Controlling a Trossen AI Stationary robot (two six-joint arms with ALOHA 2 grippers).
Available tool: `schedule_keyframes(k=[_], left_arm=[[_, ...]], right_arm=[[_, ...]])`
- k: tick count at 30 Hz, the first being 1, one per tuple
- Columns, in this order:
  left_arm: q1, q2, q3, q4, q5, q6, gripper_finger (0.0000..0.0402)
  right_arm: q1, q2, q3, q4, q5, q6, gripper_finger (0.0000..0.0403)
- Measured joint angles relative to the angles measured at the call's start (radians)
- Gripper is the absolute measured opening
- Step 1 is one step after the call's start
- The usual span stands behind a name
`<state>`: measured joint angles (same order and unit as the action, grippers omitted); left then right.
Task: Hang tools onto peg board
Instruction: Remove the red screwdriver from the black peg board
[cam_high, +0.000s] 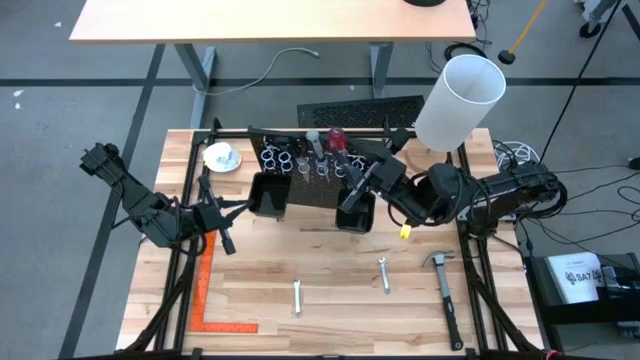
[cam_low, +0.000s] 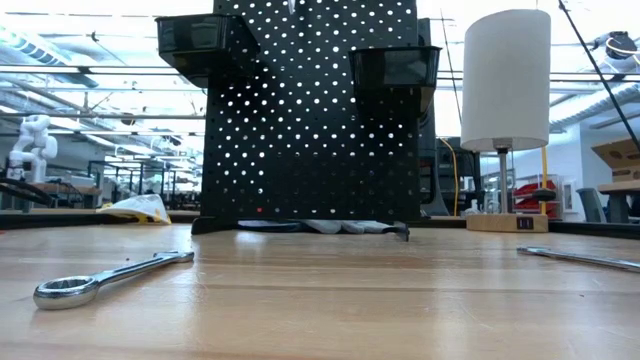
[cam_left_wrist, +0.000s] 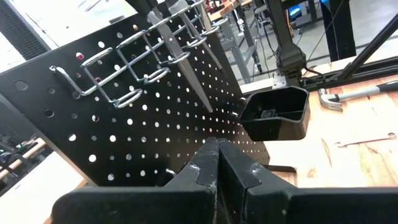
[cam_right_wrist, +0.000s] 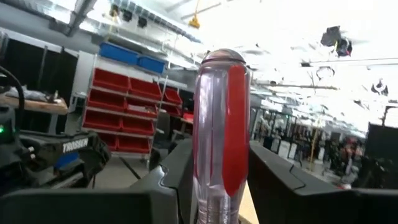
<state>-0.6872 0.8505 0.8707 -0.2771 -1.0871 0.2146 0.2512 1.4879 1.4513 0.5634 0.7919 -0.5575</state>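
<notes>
Black bins (cam_high: 268, 195) look empty; right gripper (cam_right_wrist: 219, 180) clenches a red-handled screwdriver (cam_right_wrist: 221, 130); left gripper (cam_left_wrist: 217, 163) is clenched, empty.

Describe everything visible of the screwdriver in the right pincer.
The screwdriver has a clear plastic handle with red stripes and a rounded end cap. It stands upright between the fingers of the right pincer, which touch it on both sides. Its shaft and tip are hidden. From above, that pincer sits by the peg board, over its right black bin.

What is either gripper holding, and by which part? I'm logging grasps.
The right gripper holds a red-handled screwdriver by its handle. The left gripper is shut and holds nothing.
</notes>
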Motion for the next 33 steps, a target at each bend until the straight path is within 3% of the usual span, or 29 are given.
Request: schedule_keyframes(k=[10, 20, 33], left_arm=[[0.0, 0.0, 0.0, 0.0, 0.002, 0.0, 0.0009], [0.0, 0.0, 0.0, -0.001, 0.002, 0.0, 0.0009], [0.0, 0.0, 0.0, -0.002, 0.002, 0.0, 0.0009]], right_arm=[[0.0, -0.002, 0.001, 0.082, -0.046, -0.073, 0.0112], [0.0, -0.002, 0.001, 0.145, -0.206, -0.102, 0.0112], [0.102, -0.002, 0.001, 0.019, -0.302, 0.053, 0.0113]])
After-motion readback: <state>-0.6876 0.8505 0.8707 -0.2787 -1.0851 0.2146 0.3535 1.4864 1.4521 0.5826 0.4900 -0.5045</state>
